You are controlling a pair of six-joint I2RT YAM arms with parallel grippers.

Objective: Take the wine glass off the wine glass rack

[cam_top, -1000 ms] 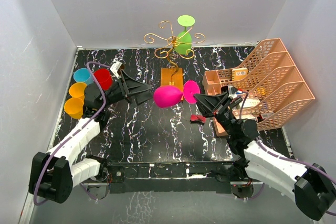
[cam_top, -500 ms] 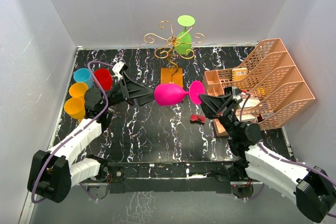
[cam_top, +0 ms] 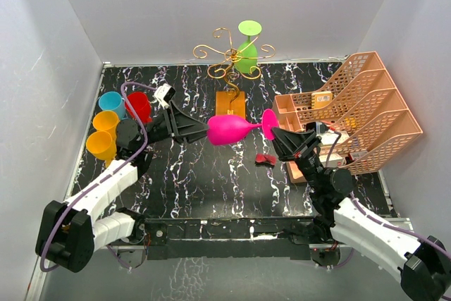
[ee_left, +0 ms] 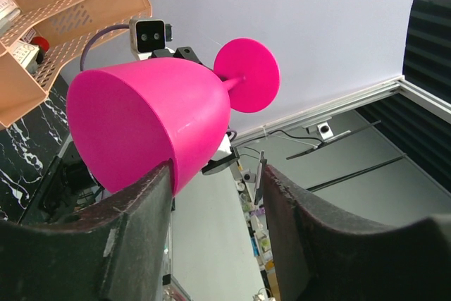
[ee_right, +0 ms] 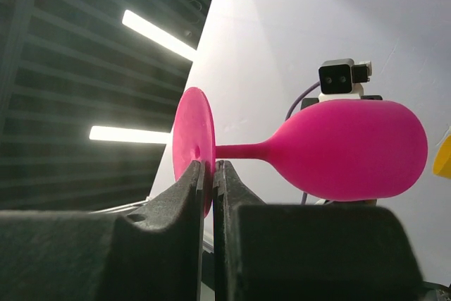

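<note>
Above the black marbled table [cam_top: 211,181], within white walls [cam_top: 141,12], the pink wine glass [cam_top: 227,130] is lying horizontal, bowl pointing left and foot right. The right gripper [ee_right: 212,174] is pinching its foot, and the left gripper [ee_left: 215,174] is closing on the bowl.

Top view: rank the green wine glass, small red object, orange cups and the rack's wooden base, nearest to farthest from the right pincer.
1. small red object, just toward the arm bases from the right pincer.
2. wooden base, back and left.
3. green wine glass, hanging at the rear.
4. orange cups, far left edge.

Coloured cups [cam_top: 106,122] left, peach organiser [cam_top: 366,111] right, on black marble table [cam_top: 204,174].
</note>
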